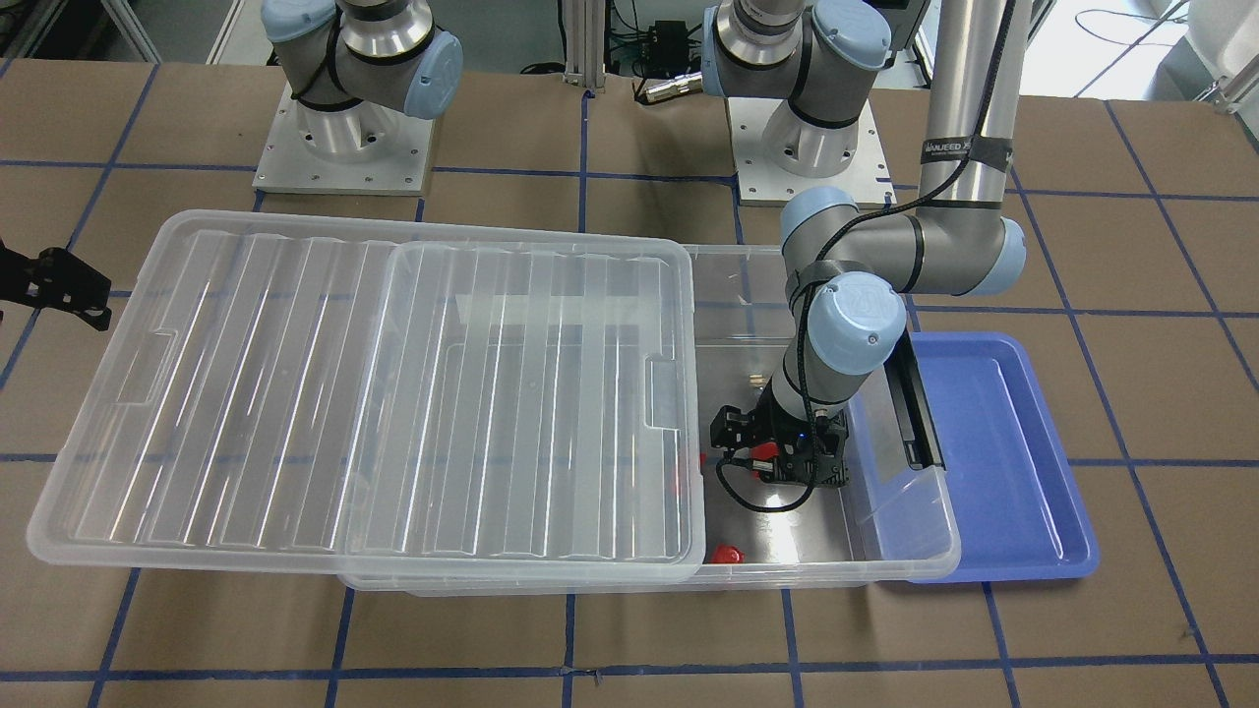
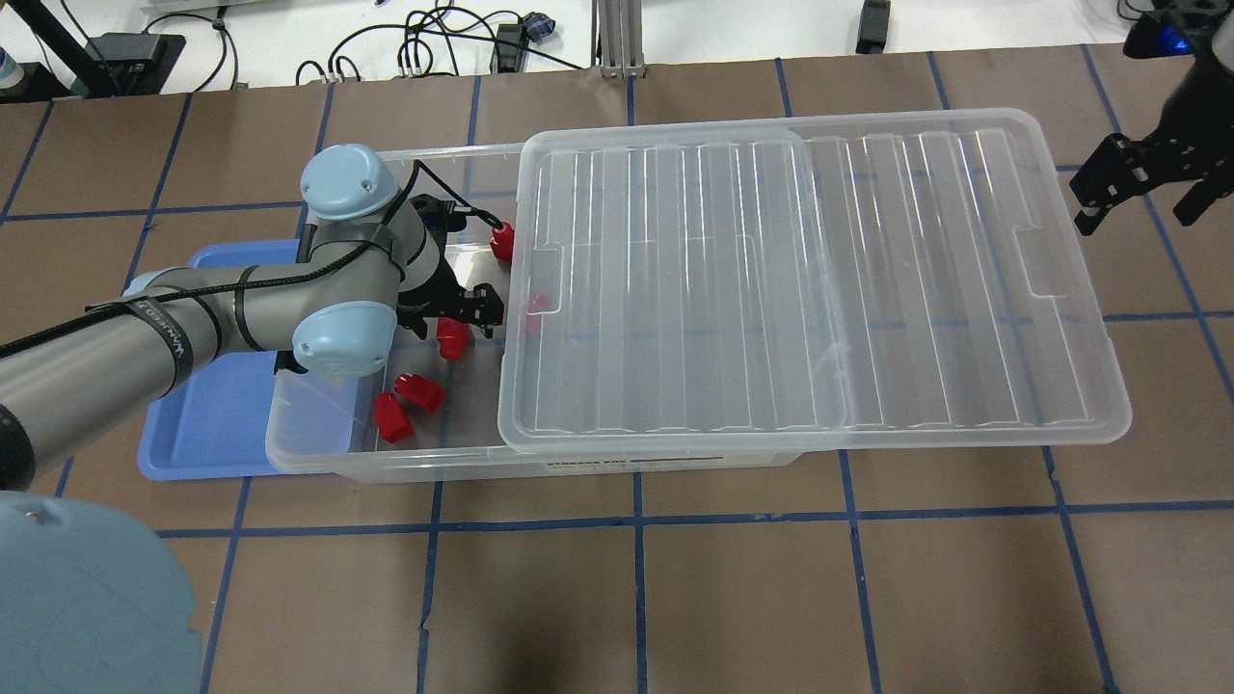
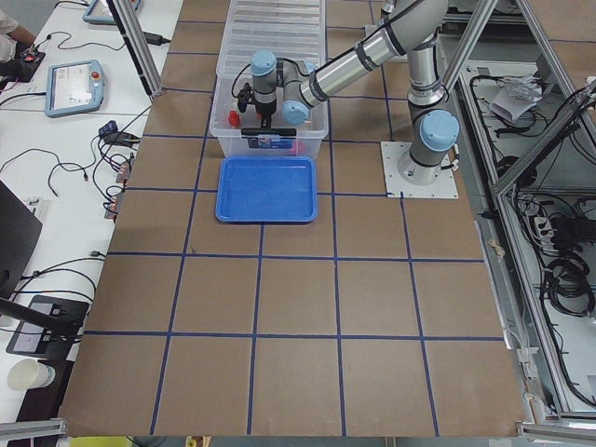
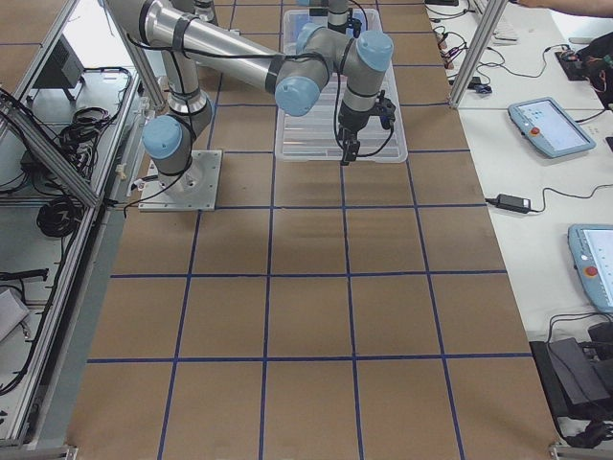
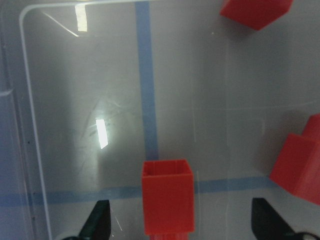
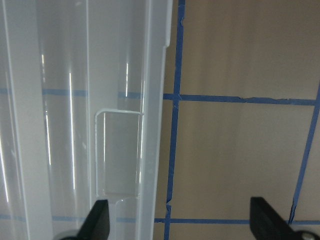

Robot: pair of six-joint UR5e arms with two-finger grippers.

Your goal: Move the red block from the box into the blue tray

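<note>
My left gripper [image 5: 181,222] is down inside the clear box [image 2: 318,453], open, with its fingers either side of a red block [image 5: 167,202] lying on the box floor. The pads are not touching this block. From overhead the same red block [image 2: 451,339] shows just below the left gripper [image 2: 468,318]. Other red blocks [image 2: 421,390] lie nearby on the floor. The blue tray [image 2: 193,434] sits against the box's left end, holding nothing that I can see. My right gripper [image 2: 1142,183] hangs open beside the lid's far right edge, holding nothing.
The ribbed translucent lid [image 2: 810,289] is slid to the right and covers about the right half of the box, leaving the left half uncovered. One red block [image 2: 501,241] lies near the far wall, another [image 2: 535,308] partly under the lid edge. The black latch bar [image 1: 915,403] faces the tray.
</note>
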